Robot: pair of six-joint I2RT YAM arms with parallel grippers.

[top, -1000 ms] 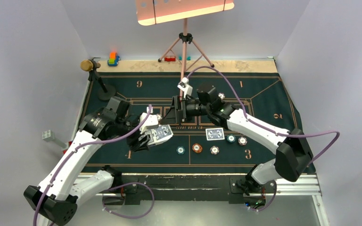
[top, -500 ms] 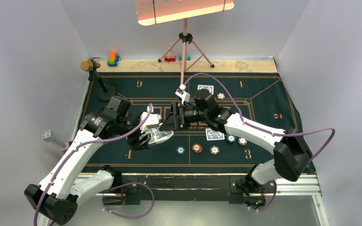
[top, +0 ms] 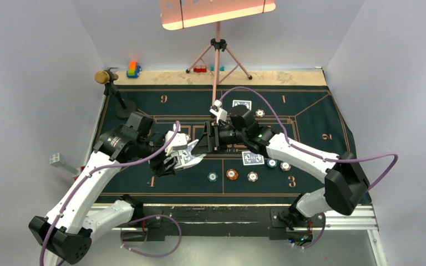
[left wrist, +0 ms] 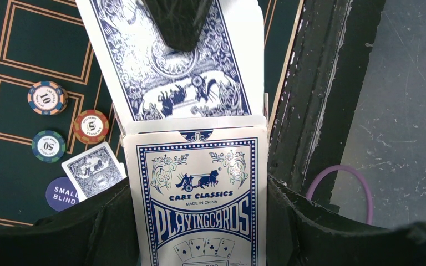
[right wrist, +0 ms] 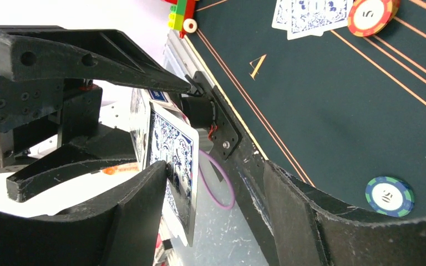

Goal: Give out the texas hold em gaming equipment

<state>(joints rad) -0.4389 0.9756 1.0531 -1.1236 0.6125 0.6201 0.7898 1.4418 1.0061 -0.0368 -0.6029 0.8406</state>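
Observation:
My left gripper [top: 178, 162] is shut on a blue-and-white playing card box [left wrist: 199, 199], held above the green mat's left side. Some blue-backed cards stick out of the box's top. My right gripper [top: 202, 145] straddles those cards [right wrist: 175, 160]; one finger touches them, the other stands well off, so it is open. On the mat [top: 310, 119], dealt cards lie near the middle [top: 252, 158] and at the far side [top: 242, 104]. Several chips lie in a row, among them a teal one [top: 213, 177] and an orange-brown one [top: 232, 174].
A gold-headed microphone [top: 106, 77] on a black round base [top: 125, 109] stands at the far left. A pink tripod [top: 217, 55] rises behind the mat. Toy blocks [top: 133, 69] sit at the back left. A "small blind" button [left wrist: 61, 194] lies next to a card [left wrist: 95, 169].
The right gripper has barely moved and is still at the box in the left gripper. The left gripper barely moved.

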